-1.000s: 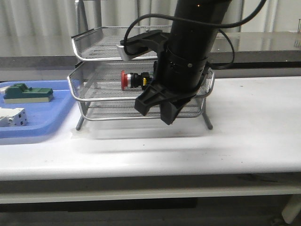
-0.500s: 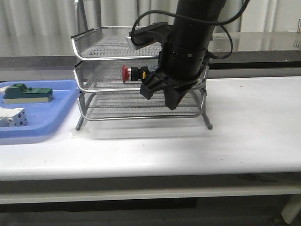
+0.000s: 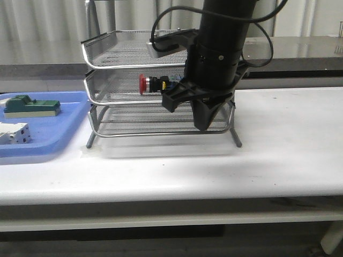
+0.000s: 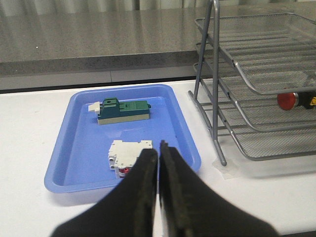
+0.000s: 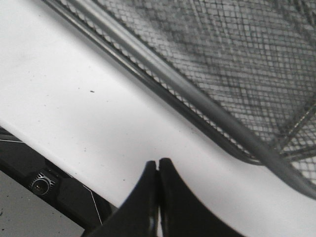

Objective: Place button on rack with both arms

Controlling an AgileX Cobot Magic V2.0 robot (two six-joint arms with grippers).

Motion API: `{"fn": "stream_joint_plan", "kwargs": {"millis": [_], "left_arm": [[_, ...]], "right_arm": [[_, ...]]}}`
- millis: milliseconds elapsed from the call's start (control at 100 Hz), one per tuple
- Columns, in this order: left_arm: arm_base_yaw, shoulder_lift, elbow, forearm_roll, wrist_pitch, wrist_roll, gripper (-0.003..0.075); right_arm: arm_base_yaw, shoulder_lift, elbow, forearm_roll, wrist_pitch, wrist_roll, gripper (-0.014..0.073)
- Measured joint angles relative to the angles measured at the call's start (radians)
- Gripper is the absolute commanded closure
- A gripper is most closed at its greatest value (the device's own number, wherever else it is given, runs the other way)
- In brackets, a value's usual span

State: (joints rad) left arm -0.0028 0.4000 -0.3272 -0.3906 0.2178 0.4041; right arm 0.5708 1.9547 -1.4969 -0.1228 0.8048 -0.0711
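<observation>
The button (image 3: 148,84) now lies on its side in the middle tier of the rack (image 3: 107,91), red cap facing left, with nothing gripping it. A second ago the rack's middle tier was pulled out towards the camera; half a second ago it was already back in, and it sits the same way now. The right arm has edged a little rightward and lower since then. Its right hand (image 3: 188,110) hangs in front of the rack's right side, and the wrist camera shows its fingers pressed together on nothing, just above the white surface beside the lower rim. Whether it touches the wire I can't quite tell from here. The left hand (image 4: 159,177) is also closed and empty, held up in front of the blue tray (image 4: 74,158) well away. To my eye the placement is done and the arm is backing off.
</observation>
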Motion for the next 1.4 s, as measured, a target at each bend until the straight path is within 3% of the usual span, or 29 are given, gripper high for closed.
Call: {"fn": "stream_joint_plan", "kwargs": {"millis": [220,420,1020,1400], "left_arm": [[0.0,0.0,0.0,0.0,0.0,0.0,0.0716],[0.0,0.0,0.0,0.0,0.0,0.0,0.0716],[0.0,0.0,0.0,0.0,0.0,0.0,0.0716],[0.0,0.0,0.0,0.0,0.0,0.0,0.0716]], "right_arm": [[-0.015,-0.076,0.004,0.0,0.027,0.002,0.0653],[-0.099,-0.197,0.088,0.001,0.022,0.008,0.0653],[-0.449,-0.748,0.551,0.001,-0.167,0.091,0.0653],[-0.512,-1.169,0.822,0.001,-0.273,0.129,0.0653]]}}
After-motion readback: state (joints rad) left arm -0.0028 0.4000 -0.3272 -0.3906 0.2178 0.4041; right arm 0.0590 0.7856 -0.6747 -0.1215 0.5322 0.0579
